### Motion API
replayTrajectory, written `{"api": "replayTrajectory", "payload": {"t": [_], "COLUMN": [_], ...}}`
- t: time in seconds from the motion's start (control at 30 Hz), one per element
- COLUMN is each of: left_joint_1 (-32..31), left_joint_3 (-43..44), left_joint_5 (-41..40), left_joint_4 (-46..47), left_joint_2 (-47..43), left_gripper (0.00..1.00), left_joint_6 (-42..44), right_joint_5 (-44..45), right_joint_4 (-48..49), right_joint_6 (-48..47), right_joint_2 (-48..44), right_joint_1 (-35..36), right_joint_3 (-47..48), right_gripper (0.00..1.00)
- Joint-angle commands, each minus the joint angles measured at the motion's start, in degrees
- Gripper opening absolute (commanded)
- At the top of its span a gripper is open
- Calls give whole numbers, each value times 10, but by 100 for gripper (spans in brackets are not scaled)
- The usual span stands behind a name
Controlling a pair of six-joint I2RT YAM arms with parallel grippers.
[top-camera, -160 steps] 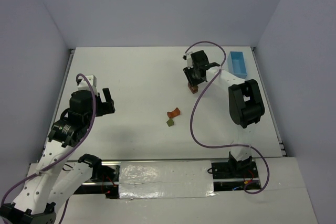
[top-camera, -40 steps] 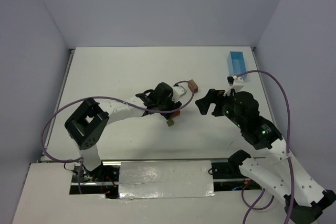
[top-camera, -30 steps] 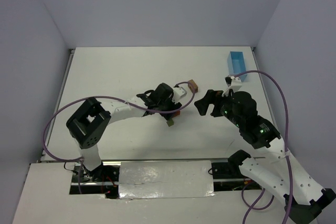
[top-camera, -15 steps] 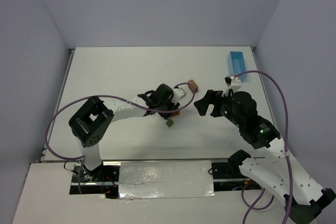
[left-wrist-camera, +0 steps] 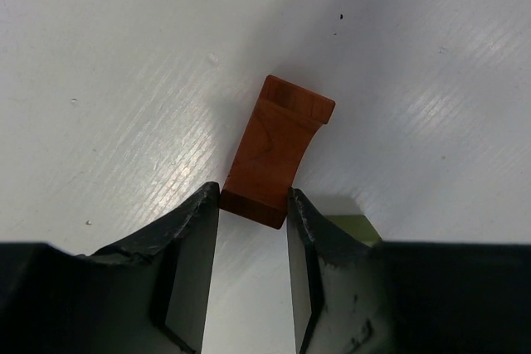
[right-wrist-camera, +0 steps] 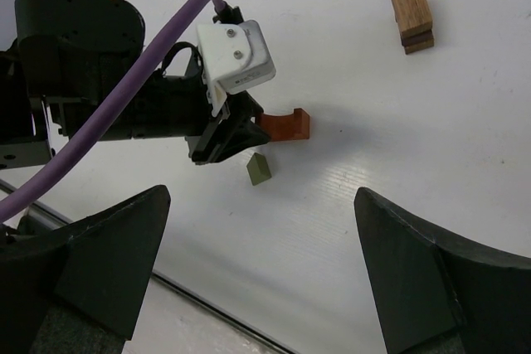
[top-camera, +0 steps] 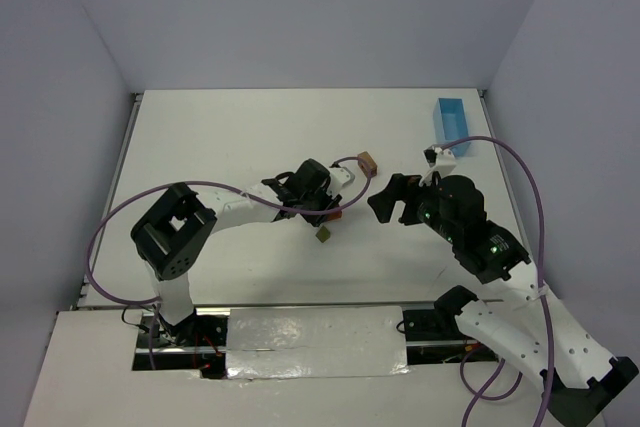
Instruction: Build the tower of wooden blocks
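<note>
The left jaws are pinched tight on the near end of the orange arch block [left-wrist-camera: 274, 151], one finger pressing each side, with the block low at the white worktop [top-camera: 200, 137]. The olive green block [right-wrist-camera: 258, 169] sits loose just beside it. The right jaws gape wide with nothing between them, hanging above the worktop to the right. The wood block tower [top-camera: 367, 162], a tan piece atop darker ones, stands upright farther back, apart from both. The light blue tray [top-camera: 452, 125] lies at the far right.

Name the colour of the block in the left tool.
Orange-brown. The block in the left tool shows best in the left wrist view.
</note>
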Motion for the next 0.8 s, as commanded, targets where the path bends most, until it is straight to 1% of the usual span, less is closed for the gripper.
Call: {"api": "replayTrajectory", "payload": {"t": [0.0,0.07,0.1,0.13,0.2,0.27,0.3,0.33,0.4,0.57,0.7,0.73,0.77], "left_joint_1": [2,2,2,2,2,2,2,2,4,10,24,27,28], "left_joint_3": [20,20,20,20,21,22,24,26,35,59,78,80,84], "left_joint_5": [-10,-10,-9,-10,-10,-10,-27,-30,-37,-55,-24,-18,-2], "left_joint_4": [11,10,10,9,11,13,14,14,11,-5,-21,-33,-36], "left_joint_2": [0,-3,-3,-5,-7,-11,-13,-15,-19,-38,-59,-69,-76], "left_gripper": [24,26,29,28,19,16,14,5,1,0,0,0,0], "left_joint_6": [0,-3,-5,-4,-5,-12,-14,-16,-29,-75,-118,-128,-153], "right_joint_5": [-5,-4,-5,-6,-5,-3,-2,-1,1,-6,-19,-36,-73], "right_joint_4": [32,32,32,33,33,35,38,41,48,83,104,136,159], "right_joint_6": [-8,-9,-9,-9,-10,-10,-10,-9,-7,5,39,44,40], "right_joint_2": [0,2,2,2,2,2,1,2,2,5,12,7,-10], "right_joint_1": [-2,-2,-2,-2,-2,-2,-2,-2,-2,-5,-30,-42,-45], "right_joint_3": [-1,-2,-3,-4,-5,-6,-7,-10,-14,-34,-41,-56,-66], "right_gripper": [100,100,100,100,100,100,100,100,100,100,100,100,100]}}
